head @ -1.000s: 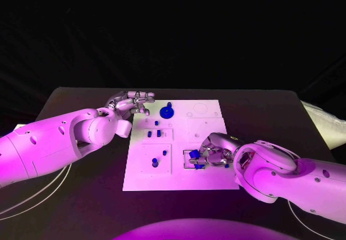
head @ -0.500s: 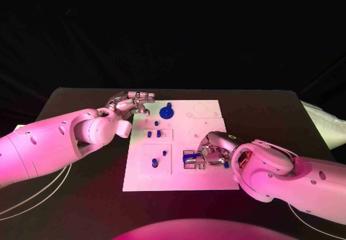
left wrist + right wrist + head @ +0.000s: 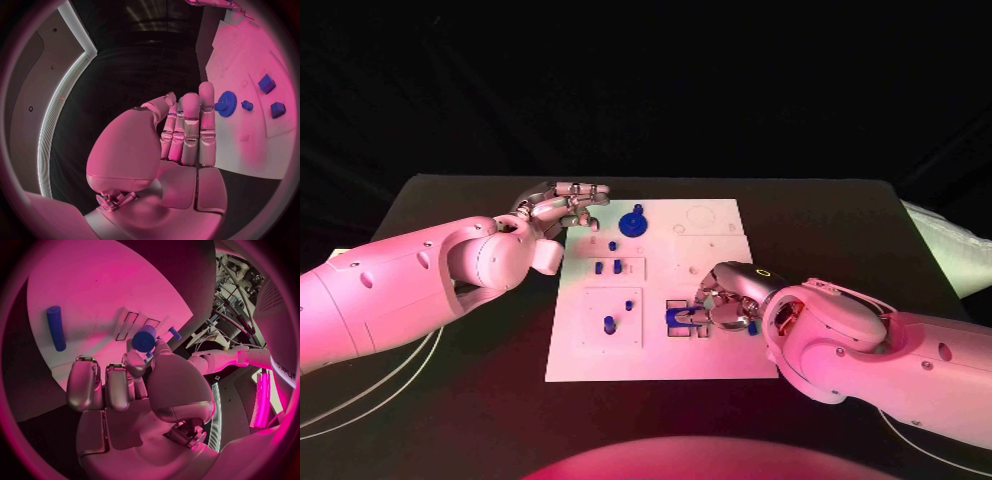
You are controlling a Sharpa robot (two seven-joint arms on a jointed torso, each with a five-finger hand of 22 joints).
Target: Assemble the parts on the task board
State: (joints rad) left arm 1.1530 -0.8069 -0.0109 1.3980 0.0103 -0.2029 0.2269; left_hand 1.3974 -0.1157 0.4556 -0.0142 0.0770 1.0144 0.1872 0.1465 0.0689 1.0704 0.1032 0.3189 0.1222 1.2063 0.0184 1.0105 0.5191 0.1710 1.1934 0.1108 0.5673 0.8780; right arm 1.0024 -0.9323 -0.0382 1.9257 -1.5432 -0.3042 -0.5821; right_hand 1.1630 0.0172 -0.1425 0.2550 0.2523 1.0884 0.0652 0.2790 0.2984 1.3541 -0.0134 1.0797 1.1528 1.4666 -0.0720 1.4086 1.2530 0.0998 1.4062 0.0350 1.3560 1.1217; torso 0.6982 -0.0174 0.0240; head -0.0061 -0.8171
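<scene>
Now right hand (image 3: 721, 308) pinches blue cylinder (image 3: 144, 338) over task board (image 3: 718, 360) — left hand (image 3: 187, 130) empty, fingers straight.

Task board (image 3: 661, 355): white plate, faint outlined rectangles on its face. Table (image 3: 848, 215): black. Gear-shaped part (image 3: 635, 222) at the board's 11 o'clock: blue. Small parts (image 3: 607, 268) left of centre: blue. Peg part (image 3: 144, 339) held in the right hand (image 3: 718, 308): blue, round end face. Cylinder part (image 3: 55, 327) lying on the board: blue. Hands, left hand (image 3: 565, 205) included: silver. Arms (image 3: 401, 290): white.
</scene>
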